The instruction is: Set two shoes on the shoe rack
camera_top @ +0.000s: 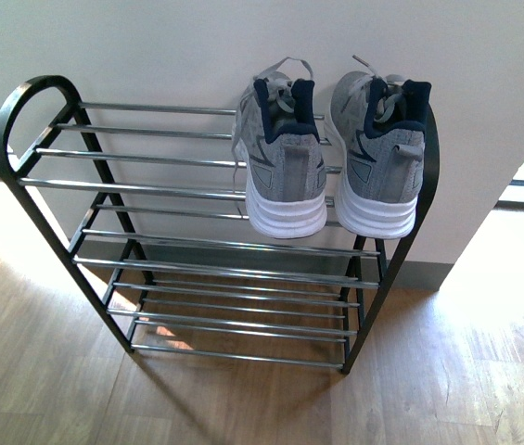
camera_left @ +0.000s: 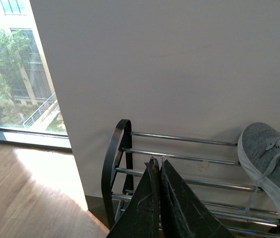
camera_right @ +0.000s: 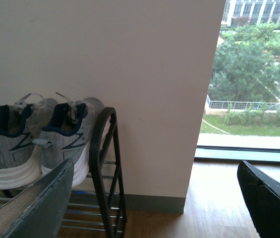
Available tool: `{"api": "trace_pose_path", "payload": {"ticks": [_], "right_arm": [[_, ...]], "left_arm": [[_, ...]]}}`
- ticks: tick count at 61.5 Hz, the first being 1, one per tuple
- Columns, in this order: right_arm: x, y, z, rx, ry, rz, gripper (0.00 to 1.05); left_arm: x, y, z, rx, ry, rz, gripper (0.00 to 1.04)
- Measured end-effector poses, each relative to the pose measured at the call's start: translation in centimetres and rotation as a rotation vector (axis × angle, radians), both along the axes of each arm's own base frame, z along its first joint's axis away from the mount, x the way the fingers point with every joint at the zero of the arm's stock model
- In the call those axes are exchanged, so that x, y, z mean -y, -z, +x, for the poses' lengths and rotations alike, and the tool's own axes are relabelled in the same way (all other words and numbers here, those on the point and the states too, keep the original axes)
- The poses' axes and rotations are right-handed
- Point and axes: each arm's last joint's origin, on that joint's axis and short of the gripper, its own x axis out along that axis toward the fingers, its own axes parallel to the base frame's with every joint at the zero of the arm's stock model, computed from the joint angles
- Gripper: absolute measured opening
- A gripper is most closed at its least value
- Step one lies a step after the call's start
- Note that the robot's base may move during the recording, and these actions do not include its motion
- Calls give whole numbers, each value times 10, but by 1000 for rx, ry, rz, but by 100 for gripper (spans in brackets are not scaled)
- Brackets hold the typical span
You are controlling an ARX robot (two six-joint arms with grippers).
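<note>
The two shoes [camera_top: 285, 171] sat heels-out on the shoe rack [camera_top: 150, 193], upper right; left gripper [camera_left: 157, 161] pressed together, right gripper [camera_right: 154, 166] spread, empty.

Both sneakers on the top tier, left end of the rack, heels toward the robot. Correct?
Wrong end. The left sneaker and right sneaker sit at the right end of the shoe rack, not the left, as the front view shows. Top tier and heels toward the robot are correct.
</note>
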Motion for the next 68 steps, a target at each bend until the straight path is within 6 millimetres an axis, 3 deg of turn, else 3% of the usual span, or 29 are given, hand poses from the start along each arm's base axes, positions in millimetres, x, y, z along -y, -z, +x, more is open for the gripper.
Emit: {"api": "trace_pose_path", "payload": {"ticks": [33,68], "right_arm": [[0,0,0,0,0,0,96],[0,0,0,0,0,0,96]], "left_arm": [[-34,24,-58,7,-3,3,1],[-34,20,-86,15,5,3,1]]}}
